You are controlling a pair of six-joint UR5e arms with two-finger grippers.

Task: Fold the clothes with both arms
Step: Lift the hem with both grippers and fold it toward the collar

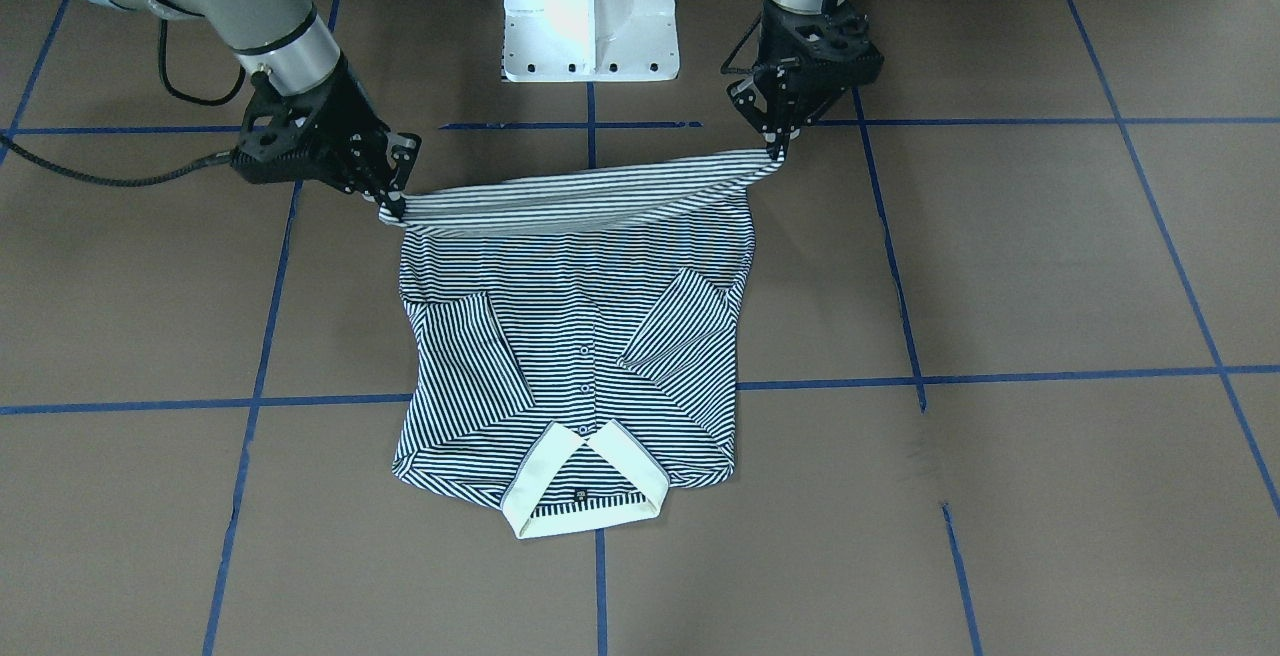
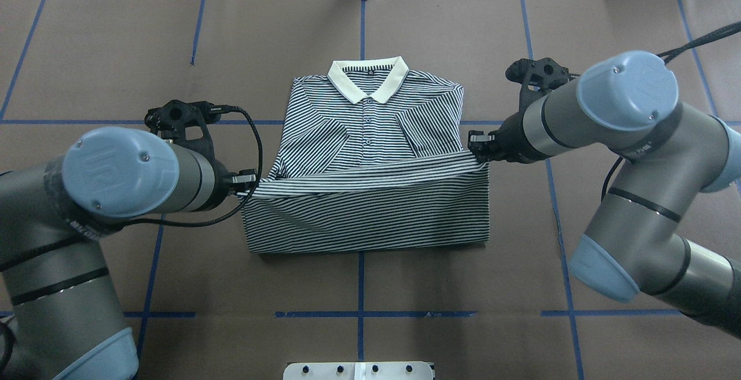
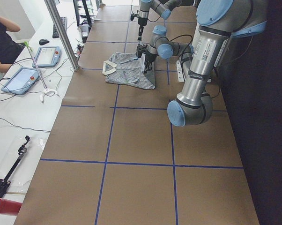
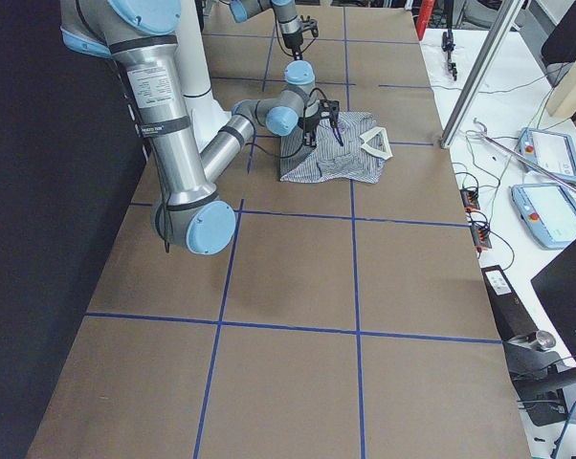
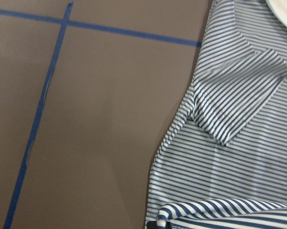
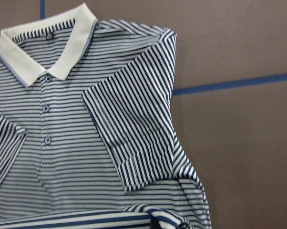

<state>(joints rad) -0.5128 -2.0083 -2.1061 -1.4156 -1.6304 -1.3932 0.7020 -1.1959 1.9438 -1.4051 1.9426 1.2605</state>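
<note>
The polo shirt (image 2: 347, 131) lies face up on the brown table (image 2: 116, 50), directly between and ahead of the two grippers. Each has its jaws pinched down narrow on one corner of the bottom hem (image 2: 370, 172): the left gripper (image 2: 248, 183) on its own side, the right gripper (image 2: 476, 149) on the other. Held this way the hem hangs as a taut, slightly sagging band from one gripper to the other, raised off the cloth beneath. The reason seems plain: with both corners lifted together, the lower half can be carried over the chest as one sheet without bunching. Below and behind the grippers, toward the robot, the cloth is already doubled, with a straight crease along the near edge. The right gripper stands a little farther toward the collar (image 2: 367, 76) than the left, so the band runs at a slant. Both sleeves (image 6: 129, 143) are turned inward over the chest, which keeps the outline a narrow rectangle for this fold. The knit looks thin and limp, its fine navy-and-white stripes bending wherever it drapes; the collar is stiffer, cream and flat, above a buttoned placket (image 1: 590, 366) — well ahead of both grippers.
</note>
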